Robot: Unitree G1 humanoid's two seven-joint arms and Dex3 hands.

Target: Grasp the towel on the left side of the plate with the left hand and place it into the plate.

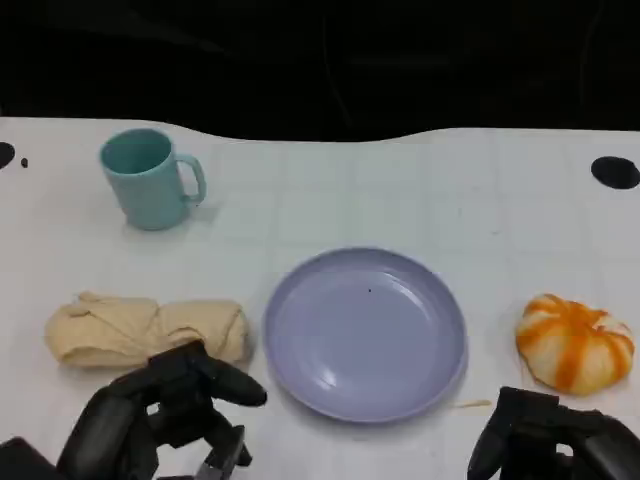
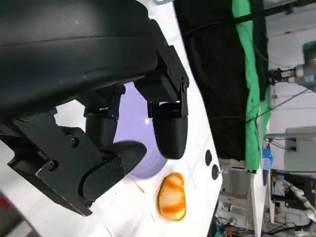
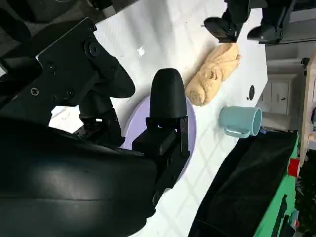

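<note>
While towel (image 1: 148,330) lies at lower left of head frame, left of plate (image 1: 366,332) and just beside its rim, left hand (image 1: 165,412) sits directly below it, fingers apart, holding nothing, fingertips (image 1: 245,392) near roll's lower edge. Towel's long axis runs left-right across frame. Right hand (image 1: 548,440) at lower right, well apart from towel; whether spread or closed, cannot tell. Left hand plainly nearer.

Robot test lab, not a home. White gridded table (image 1: 400,180) with black marker dots (image 1: 613,172), backed at its far edge by a black curtain (image 1: 330,60). Beyond, green cloth (image 2: 252,74), hanging cables (image 2: 291,96), metal stands and cluttered equipment (image 2: 291,197); white cabinet (image 3: 276,94) past the table's left end.
</note>
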